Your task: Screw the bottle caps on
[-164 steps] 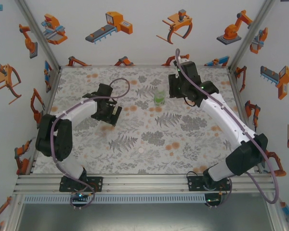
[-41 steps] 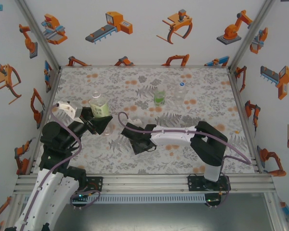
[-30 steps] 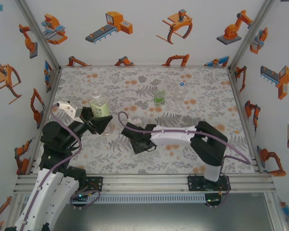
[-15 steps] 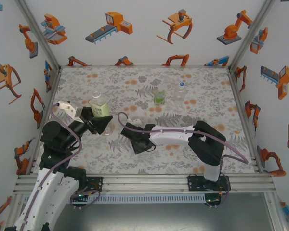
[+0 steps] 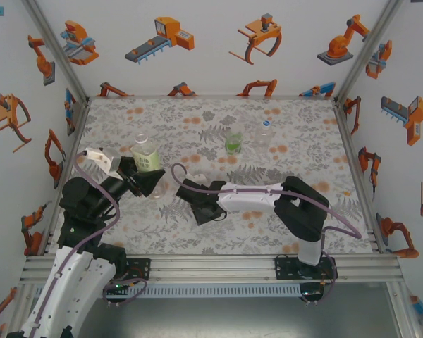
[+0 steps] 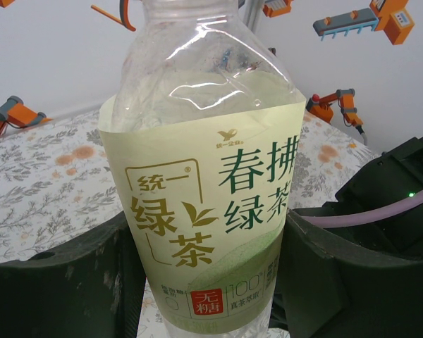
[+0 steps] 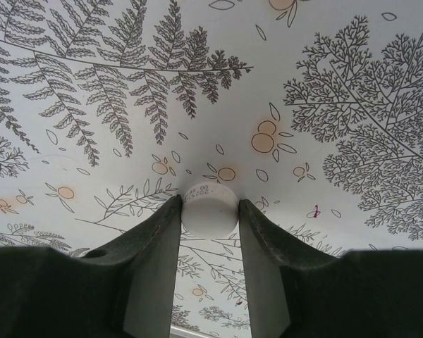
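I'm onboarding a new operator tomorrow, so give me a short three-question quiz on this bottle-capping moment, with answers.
1. True or false: the left fingers flank the clear plastic bottle with the pale yellow-green label.
2. What sits between the right fingers? A) a metal bolt B) a small round white plastic cap C) nothing
3. How many clear plastic bottles stand upright in the top view?
Key: 1 true; 2 B; 3 three.

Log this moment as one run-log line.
left fingers: clamped on upright pale-label bottle | right fingers: open around white cap | green-label bottle, clear bottle: standing at back
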Robot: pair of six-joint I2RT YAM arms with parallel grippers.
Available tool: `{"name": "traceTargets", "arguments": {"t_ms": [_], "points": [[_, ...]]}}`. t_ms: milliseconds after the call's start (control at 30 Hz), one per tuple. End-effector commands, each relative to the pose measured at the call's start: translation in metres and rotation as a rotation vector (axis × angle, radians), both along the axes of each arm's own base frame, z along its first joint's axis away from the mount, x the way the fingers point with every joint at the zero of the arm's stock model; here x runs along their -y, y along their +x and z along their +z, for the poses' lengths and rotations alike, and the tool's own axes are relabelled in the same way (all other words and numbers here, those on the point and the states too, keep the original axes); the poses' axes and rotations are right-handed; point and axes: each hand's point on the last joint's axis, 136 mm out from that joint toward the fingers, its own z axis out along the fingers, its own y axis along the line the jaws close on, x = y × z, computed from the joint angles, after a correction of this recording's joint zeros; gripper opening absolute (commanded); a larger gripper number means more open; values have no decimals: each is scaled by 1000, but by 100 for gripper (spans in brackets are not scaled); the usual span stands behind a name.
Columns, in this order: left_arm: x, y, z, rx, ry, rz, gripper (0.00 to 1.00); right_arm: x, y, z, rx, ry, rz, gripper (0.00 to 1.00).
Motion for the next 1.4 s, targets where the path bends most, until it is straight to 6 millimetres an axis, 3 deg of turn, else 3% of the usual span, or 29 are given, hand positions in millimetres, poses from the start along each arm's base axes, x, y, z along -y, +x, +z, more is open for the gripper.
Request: {"name": "traceTargets", "arguments": {"t_ms": [0,700,933,1367], "points": [[-1,-3,9,21,-18,-1,0,1,-2,-5,-27,-17,-12,40],[0,-1,9,14,-17,-6,0,0,-5,-7,-49,-15,-7,42],[1,-2,6,10,-20,-10,0,0,-5,-6,-48,-12,-7,25],[7,-3,-3,-14,27,-47,0,2,4,34,25,70,-28,21]]}}
